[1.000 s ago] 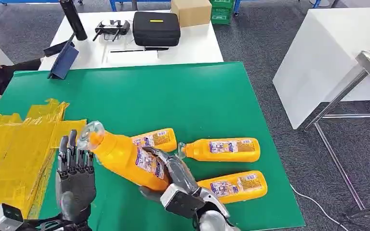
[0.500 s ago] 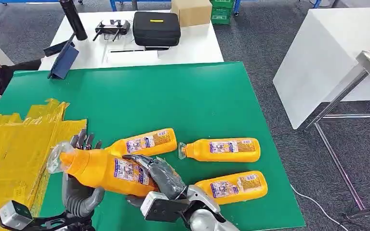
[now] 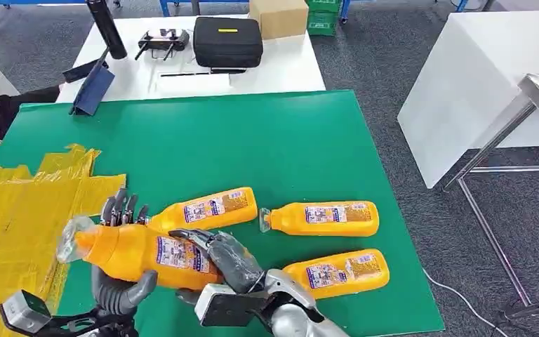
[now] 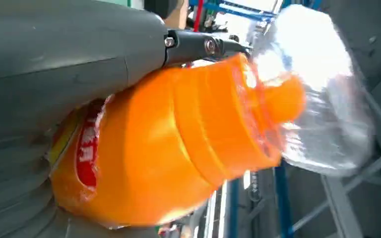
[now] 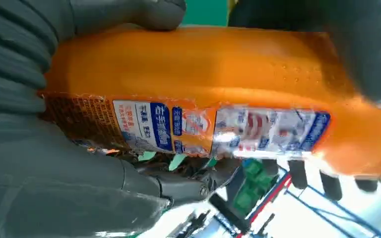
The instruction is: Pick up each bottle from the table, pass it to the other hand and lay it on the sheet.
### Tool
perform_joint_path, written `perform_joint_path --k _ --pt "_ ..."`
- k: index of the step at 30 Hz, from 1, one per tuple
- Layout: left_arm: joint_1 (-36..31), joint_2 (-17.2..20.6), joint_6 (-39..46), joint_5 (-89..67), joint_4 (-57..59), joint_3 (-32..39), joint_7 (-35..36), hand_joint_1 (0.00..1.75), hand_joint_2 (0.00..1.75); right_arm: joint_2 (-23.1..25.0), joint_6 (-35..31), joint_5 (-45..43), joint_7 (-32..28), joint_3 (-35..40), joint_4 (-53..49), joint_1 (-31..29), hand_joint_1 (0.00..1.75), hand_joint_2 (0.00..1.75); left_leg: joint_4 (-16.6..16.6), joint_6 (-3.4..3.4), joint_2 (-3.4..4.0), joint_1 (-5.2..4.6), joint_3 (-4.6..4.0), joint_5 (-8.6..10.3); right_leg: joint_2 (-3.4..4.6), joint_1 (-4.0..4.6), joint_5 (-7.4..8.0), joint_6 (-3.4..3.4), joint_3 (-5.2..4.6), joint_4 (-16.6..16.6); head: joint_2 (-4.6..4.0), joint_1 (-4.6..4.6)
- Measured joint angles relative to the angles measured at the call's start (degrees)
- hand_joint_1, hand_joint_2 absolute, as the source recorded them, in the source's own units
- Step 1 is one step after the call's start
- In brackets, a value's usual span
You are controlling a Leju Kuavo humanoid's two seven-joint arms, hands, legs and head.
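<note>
Handover is under way: the right hand (image 3: 224,256) grips an orange juice bottle (image 3: 144,251) around its labelled lower body, fingers wrapped over the top, and holds it nearly level above the green mat (image 3: 253,140), its clear cap (image 3: 70,237) pointing toward the yellow sheet (image 3: 14,217). The left hand (image 3: 119,281) cups the bottle from beneath near the shoulder, thumb up one side and fingertips showing behind it; the left wrist view shows palm and thumb against the plastic, but that hand is still open, so I judge only the right hand has hold of it.

The bottle looks full, so probably fairly heavy, with a smooth, stiff plastic wall and a glossy label that may slip. The ribbed shoulder just below the neck seems the firmest place for the left hand; the thin clear cap looks easy to crush and is best avoided.

Three more juice bottles (image 3: 323,218) lie on the mat near the right arm.
</note>
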Motion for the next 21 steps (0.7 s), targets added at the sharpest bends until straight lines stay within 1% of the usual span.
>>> perform_joint_path --k 2,3,10,21 --pt "-0.2 0.3 0.1 -0.4 0.3 0.0 0.1 0.0 1.75 0.3 0.4 0.5 0.5 1.4 0.7 -1.1 1.75 1.75 0.0 -0.01 -0.02 0.03 0.0 0.0 0.0 0.0 0.0 0.0 0.01 0.0 0.0 0.0" --pt "-0.2 0.4 0.1 -0.4 0.4 0.0 0.1 1.75 1.75 0.5 0.4 0.6 0.6 2.1 1.2 -1.6 1.75 1.75 0.0 -0.01 -0.01 0.03 0.0 0.01 0.0 0.0 0.0 0.0 0.01 0.0 0.0 0.02" --pt "-0.3 0.7 -0.3 1.5 1.6 0.2 0.1 1.75 1.75 0.9 1.0 -0.3 1.4 5.2 3.6 -4.7 1.75 1.75 0.0 0.0 -0.01 0.01 0.0 0.01 0.0 0.0 0.0 0.0 0.0 0.0 0.0 0.0" --pt "-0.4 0.8 -0.9 2.0 2.9 0.5 0.0 1.75 1.75 1.0 1.0 -0.4 1.4 5.8 5.0 -5.4 1.75 1.75 0.0 0.0 -0.01 0.01 0.0 0.01 0.0 0.0 0.0 0.0 0.0 0.0 0.0 0.0"
